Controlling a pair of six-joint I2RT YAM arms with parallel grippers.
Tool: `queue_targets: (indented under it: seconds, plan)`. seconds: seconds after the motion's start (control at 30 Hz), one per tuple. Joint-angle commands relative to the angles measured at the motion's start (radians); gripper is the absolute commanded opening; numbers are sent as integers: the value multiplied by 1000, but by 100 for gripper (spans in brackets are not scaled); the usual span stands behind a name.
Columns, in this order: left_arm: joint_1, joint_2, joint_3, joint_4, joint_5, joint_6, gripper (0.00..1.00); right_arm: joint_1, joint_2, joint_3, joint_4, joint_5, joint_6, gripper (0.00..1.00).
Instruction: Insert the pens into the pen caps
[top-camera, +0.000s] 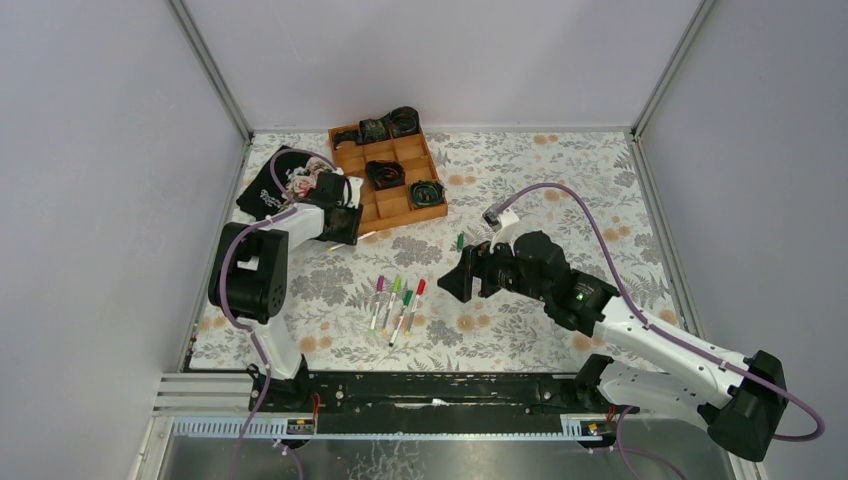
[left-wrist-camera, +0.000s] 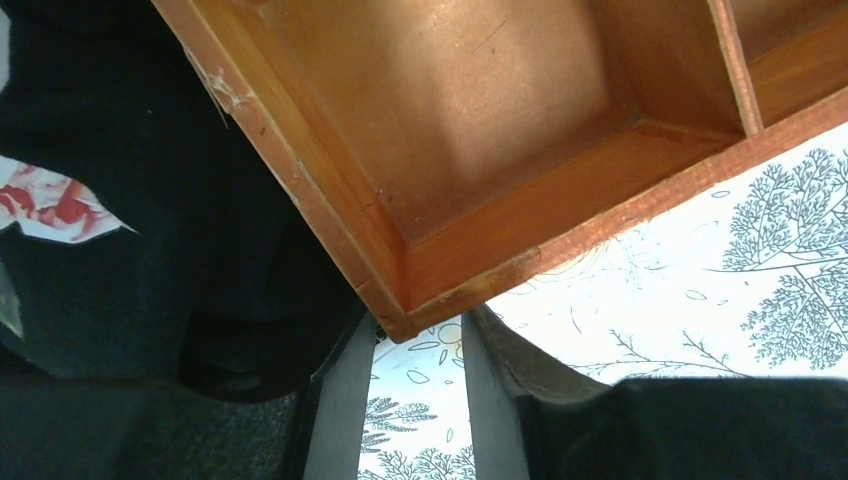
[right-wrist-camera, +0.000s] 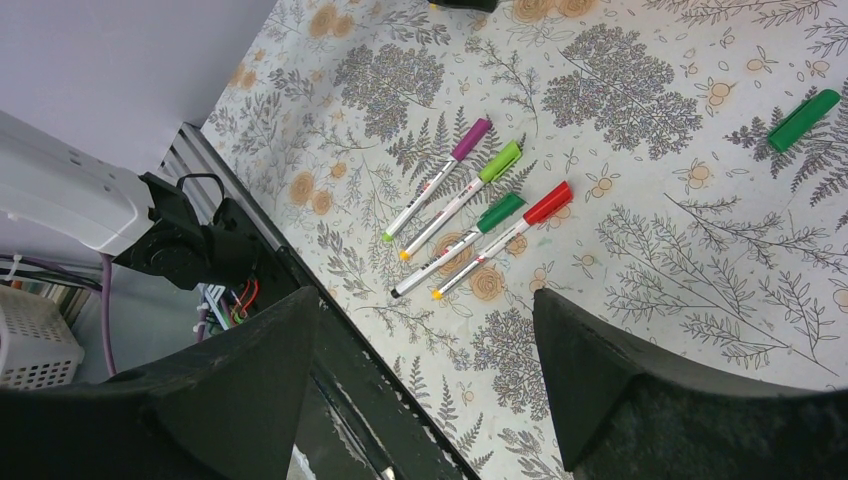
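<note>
pens (right-wrist-camera: 460, 201): four lie side by side on the flowered cloth (right-wrist-camera: 640, 290), mid-table, near the front rail. each wears a cap on its far end: magenta, lime, dark green, red. they look done.

loose dark green cap (right-wrist-camera: 803, 120) lies alone on the cloth, well apart from the row, to the right and farther back. no bare barrel is certain in any view. a thin pale sliver (top-camera: 368, 235) beside the near corner of the wooden tray (left-wrist-camera: 500, 250) may be the fifth pen; too small to tell.

right gripper (right-wrist-camera: 425, 320) hovers over the cloth between the row and the loose cap, jaws spread wide, nothing in them.

left gripper (left-wrist-camera: 415, 400) sits at the tray's near corner, a narrow gap between its fingers, cloth showing through, nothing held.

step in hand, as i judge it: the last pairing. next move calls for one arm to pick up the loose cap and the other to find and lift the uncapped pen, then line tip and cap mouth on one axis before pressing.
</note>
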Motion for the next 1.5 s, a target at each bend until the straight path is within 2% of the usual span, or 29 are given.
queue_targets:
  seconds: [0.0,0.2,0.43,0.67,0.87,1.07,1.23,1.47]
  plan:
    - [1,6,5,26,17,12,32,-9,-15,-4,51,-24,11,84]
    - [-77,-27,-45,-8,-25,3,25,-8,-37,-24,65,-12,14,84]
    - [-220,-18,-72,-69,-79,-25,0,-8,-53,-34,62,-17,14,84]
    - [-312,-159,-120,-72,-71,-142,0,-8,-61,-54,65,27,37,84]
    - [-331,-404,-202,3,84,-253,0,-17,-28,-71,88,68,77,84]
    - [-340,-610,-297,139,396,-325,0,-82,29,-73,199,-34,162,85]
    - [-354,-698,-342,207,545,-365,0,-94,107,-9,301,-114,216,87]
    - [-380,-740,-365,253,636,-385,0,-93,217,99,363,-169,239,87]
